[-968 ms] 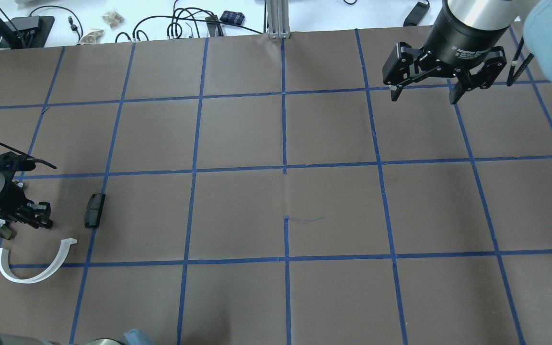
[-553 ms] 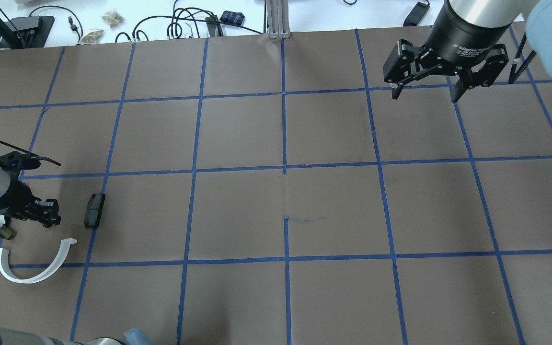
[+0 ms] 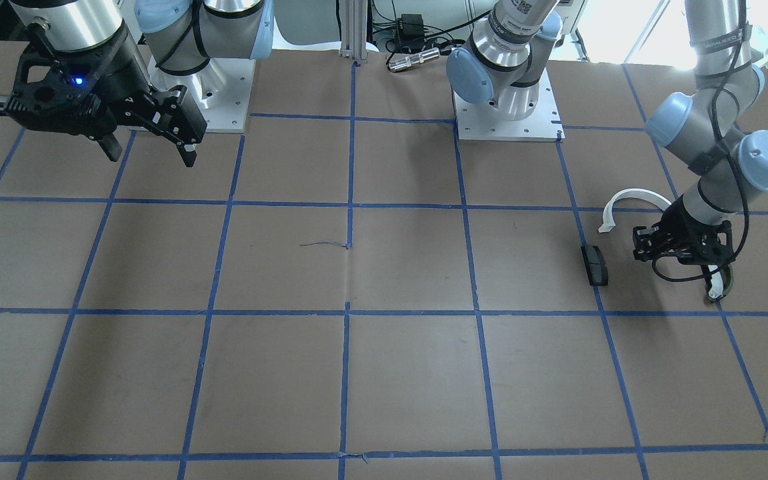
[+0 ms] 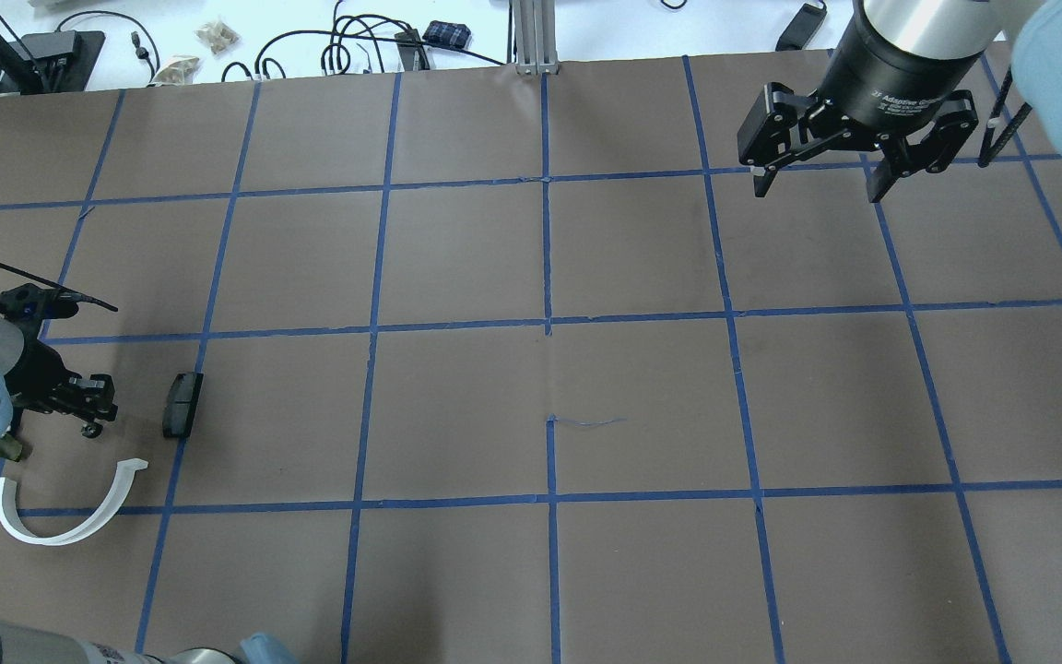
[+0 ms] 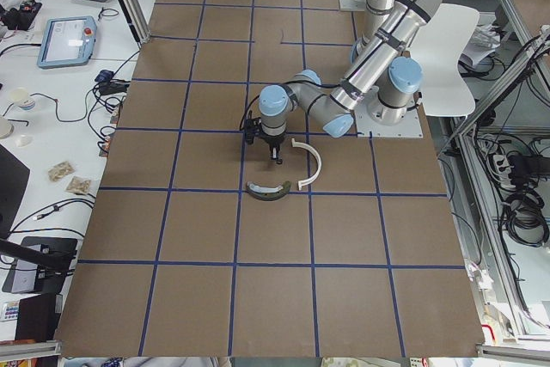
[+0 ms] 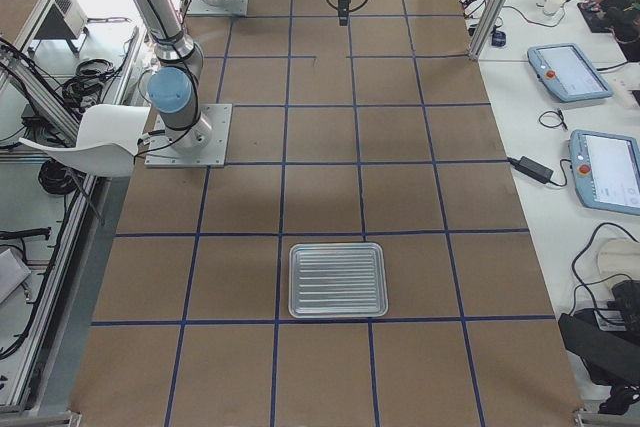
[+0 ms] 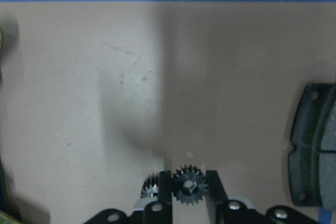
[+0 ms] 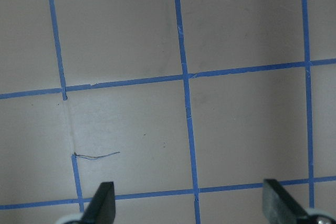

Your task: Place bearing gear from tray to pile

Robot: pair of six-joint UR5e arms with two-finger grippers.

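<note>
Brown paper, crossed by blue tape lines, is laid over the table (image 4: 457, 258). At the robot's left end the left gripper (image 4: 93, 408) is held low. Its jaws are closed on the gear (image 7: 189, 185), a small dark toothed wheel that is pinched between the two fingers (image 7: 165, 182) in the left wrist view. A second toothed rim is seen just beside one finger; whether it belongs to the same part cannot be told. Whether the gear touches the paper cannot be told either.

The gear is held among the pile parts. The block (image 4: 182, 404) lies just beside the gripper, toward the middle of the table, and is not touched by it. The arc (image 4: 112, 505) lies near, on the robot's side of the gripper, with its open side turned to the gripper. The olive piece (image 5: 268, 190) is seen beside the arc, toward the table's end.

The tray (image 6: 338, 279) is found only in the exterior right view, at the other end of the table, well apart from the pile. The right gripper (image 4: 817, 192) is held high above the table on the robot's right, with its jaws spread wide.
</note>
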